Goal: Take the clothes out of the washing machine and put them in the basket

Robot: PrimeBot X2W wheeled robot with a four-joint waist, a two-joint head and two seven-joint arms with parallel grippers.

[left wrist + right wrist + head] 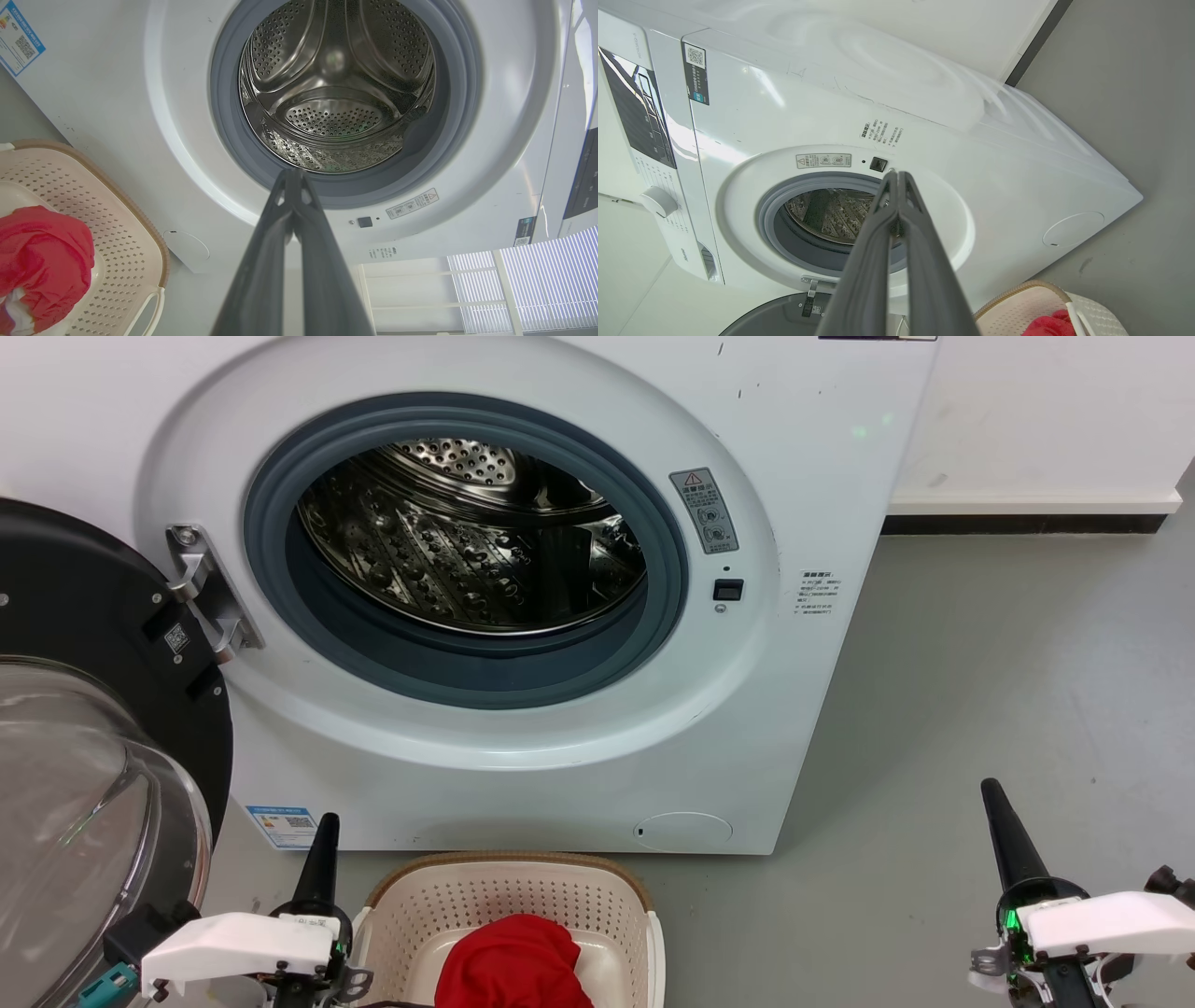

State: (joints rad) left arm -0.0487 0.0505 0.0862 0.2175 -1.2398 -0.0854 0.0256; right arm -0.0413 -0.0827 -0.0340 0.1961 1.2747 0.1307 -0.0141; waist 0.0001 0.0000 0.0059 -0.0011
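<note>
Head view: we count one washing machine, one basket, one red heap of clothes and two claws.

We see the perforated steel drum through the round porthole, with the glass door swung open on our left. The clothes lie bunched inside the basket, which sits on the grey floor just in front of the machine; we cannot tell how many garments make up the heap. Our left claw, its fingers pressed together tip to tip, stands just beside the basket's left rim, the clothes low to its right. Our right claw, likewise closed, stands well apart on the right above the floor.
</note>
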